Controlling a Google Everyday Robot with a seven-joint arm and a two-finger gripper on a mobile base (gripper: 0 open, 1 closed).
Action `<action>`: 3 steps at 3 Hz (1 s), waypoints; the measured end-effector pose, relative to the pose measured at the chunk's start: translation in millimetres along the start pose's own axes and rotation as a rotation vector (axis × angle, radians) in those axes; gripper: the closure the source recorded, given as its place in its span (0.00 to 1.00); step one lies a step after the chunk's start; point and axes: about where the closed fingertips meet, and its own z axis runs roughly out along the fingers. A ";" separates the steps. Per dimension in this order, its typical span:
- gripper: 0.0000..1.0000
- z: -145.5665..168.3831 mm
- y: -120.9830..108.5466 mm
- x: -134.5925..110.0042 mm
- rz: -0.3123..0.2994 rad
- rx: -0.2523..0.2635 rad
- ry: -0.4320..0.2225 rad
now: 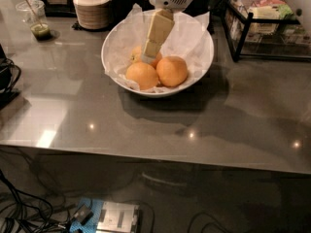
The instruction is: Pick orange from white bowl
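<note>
orange (135, 55): round, deep-orange, rear of white bowl (112, 42) | tool (147, 58) at it, grip unclear

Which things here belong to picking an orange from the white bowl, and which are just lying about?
Job: white bowl; back orange; two front oranges; hand, over the bowl at the back orange.
Lying about: stack of beige bowls; cup with green liquid; black wire rack.

No readable text, labels, brands or numbers on anything in view, gripper (148, 57) hanging over the white bowl (200, 74), its tip at the rear orange (135, 55)
</note>
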 end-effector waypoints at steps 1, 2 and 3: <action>0.00 0.2 -3.5 -5.1 -0.004 0.004 -0.006; 0.00 4.1 -5.9 11.2 0.071 0.007 -0.019; 0.00 20.4 -2.7 45.8 0.208 -0.011 -0.049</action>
